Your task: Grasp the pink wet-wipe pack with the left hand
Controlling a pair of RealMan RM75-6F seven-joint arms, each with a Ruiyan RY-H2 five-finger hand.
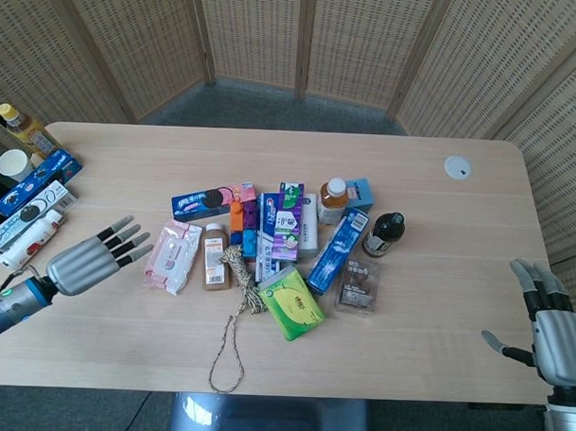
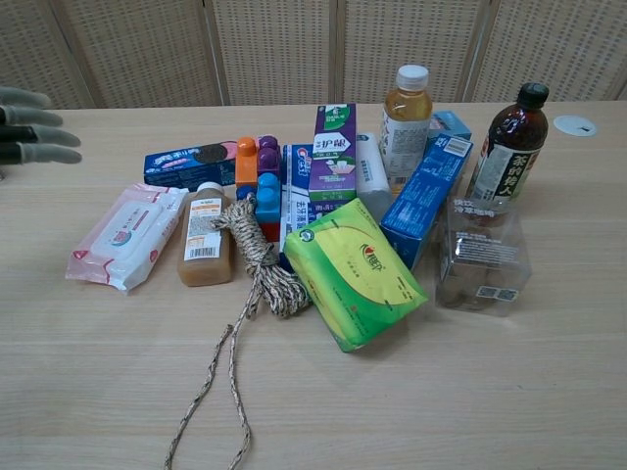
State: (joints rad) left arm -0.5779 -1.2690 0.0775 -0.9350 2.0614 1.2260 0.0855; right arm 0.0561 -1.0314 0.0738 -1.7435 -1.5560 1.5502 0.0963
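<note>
Head view: left hand [image 1: 86,260] hovers empty, fingers spread, pointing toward the pink wet-wipe pack [image 1: 171,257].

Chest view cuts the left hand [image 2: 29,127] at its edge, only fingers showing; right hand [image 1: 554,329] unseen there.

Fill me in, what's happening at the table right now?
The left hand is open, fingers extended toward the pink wet-wipe pack, just short of it and not touching. The pack lies flat at the left edge of the clutter, beside a small brown bottle. The right hand hangs open at the table's right end, holding nothing. The grasp has not started.
</note>
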